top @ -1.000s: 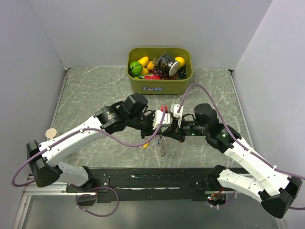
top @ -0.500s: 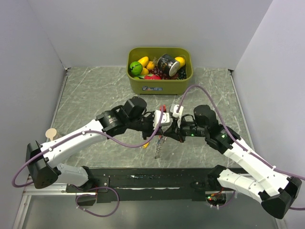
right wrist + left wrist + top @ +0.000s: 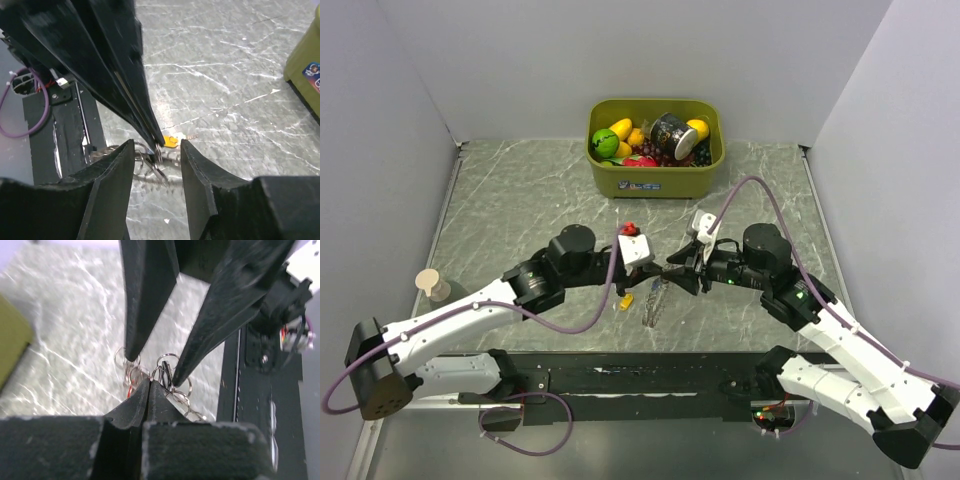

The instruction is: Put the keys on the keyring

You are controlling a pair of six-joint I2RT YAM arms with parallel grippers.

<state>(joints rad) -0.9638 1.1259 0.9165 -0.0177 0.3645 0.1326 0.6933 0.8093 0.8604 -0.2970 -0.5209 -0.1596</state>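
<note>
The keyring [image 3: 654, 300] is a bunch of thin silver rings [image 3: 167, 363] hanging well above the marble table. My left gripper [image 3: 658, 272] is shut on the top of it, its tips [image 3: 149, 382] pinched on a ring. Facing it, my right gripper [image 3: 675, 277] is open, its fingers [image 3: 125, 152] on either side of the left fingertips and the rings [image 3: 145, 159] without touching them. A yellow-orange key [image 3: 170, 141] lies loose on the table [image 3: 625, 300] just left of the bunch. A speck of red [image 3: 131, 390] shows among the rings; other keys are too small to tell.
An olive bin [image 3: 655, 178] of toy fruit and a can stands at the back centre. A small wooden peg [image 3: 430, 285] sits by the left wall. A black rail [image 3: 650, 372] runs along the near edge below the grippers.
The right gripper has opened and let go of the rings. Both grippers and the keyring have risen a little, and the left arm has drawn back to the left.
</note>
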